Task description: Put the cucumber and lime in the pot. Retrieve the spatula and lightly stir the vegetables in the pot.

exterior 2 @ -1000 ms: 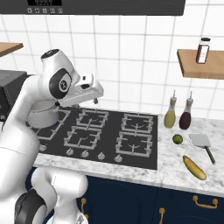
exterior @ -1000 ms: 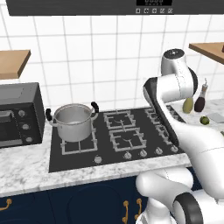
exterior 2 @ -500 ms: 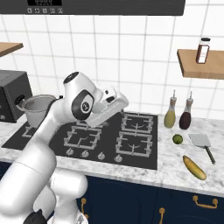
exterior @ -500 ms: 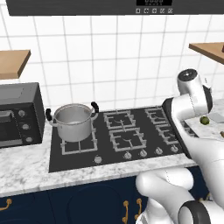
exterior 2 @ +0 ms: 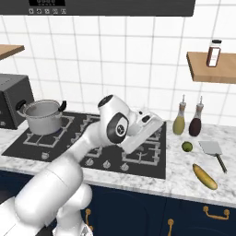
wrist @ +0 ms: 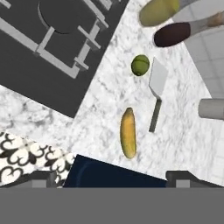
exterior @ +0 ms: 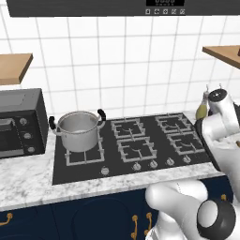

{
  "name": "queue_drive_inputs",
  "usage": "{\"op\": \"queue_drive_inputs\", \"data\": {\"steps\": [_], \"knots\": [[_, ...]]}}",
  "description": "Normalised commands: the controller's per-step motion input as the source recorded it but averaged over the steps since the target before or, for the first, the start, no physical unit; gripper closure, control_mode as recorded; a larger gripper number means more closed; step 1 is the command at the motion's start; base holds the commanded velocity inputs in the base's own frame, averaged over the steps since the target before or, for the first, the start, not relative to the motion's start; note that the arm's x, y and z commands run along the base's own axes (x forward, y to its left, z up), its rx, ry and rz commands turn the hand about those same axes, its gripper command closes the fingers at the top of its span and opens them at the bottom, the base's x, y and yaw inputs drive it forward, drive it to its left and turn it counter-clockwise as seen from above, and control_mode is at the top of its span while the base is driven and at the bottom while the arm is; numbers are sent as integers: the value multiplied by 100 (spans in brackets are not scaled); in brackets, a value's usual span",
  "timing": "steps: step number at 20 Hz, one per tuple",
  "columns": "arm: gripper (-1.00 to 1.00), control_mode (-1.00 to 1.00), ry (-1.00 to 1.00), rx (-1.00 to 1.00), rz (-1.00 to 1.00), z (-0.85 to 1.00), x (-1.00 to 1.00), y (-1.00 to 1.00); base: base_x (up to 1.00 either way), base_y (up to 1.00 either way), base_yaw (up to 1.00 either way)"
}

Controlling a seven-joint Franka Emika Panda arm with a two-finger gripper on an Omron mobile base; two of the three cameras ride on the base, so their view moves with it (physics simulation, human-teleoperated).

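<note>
The steel pot (exterior: 79, 130) with black loop handles stands on the hob's left burner, also seen as the pot (exterior 2: 42, 116). The cucumber (exterior 2: 204, 176) lies on the marble counter right of the hob, near the front edge. The lime (exterior 2: 186, 146) sits behind it, and the spatula (exterior 2: 214, 152) lies to the lime's right. My gripper (exterior 2: 154, 124) hangs over the hob's right side, well above the counter. From the hand, the cucumber (wrist: 127, 132), lime (wrist: 140, 65) and spatula (wrist: 156, 87) lie ahead of my gripper (wrist: 113, 178), which is open with nothing between its fingers.
Two bottles, yellow-green (exterior 2: 179, 123) and dark (exterior 2: 196, 125), stand against the wall behind the lime. A black toaster oven (exterior: 18, 122) sits left of the pot. A wall shelf (exterior 2: 212, 67) carries a spice jar above the counter's right part.
The arm has swung from above the hob's left side, near the pot, to the right toward the counter with the vegetables. Pot, cucumber, lime and spatula have stayed put.
</note>
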Motion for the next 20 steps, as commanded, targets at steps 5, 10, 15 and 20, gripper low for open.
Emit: {"op": "queue_drive_inputs", "data": {"steps": [5, 10, 15, 20], "knots": [[-100, -100, 13, 16, 0, -40, 23, -93, 0, 0, 0], [-100, -100, 12, 10, -10, -37, 20, -54, 0, 0, 0], [-100, -100, 15, 6, -18, -49, 35, -32, 0, 0, 0], [-100, -100, 7, 12, -10, -46, 17, -70, 0, 0, 0]]}}
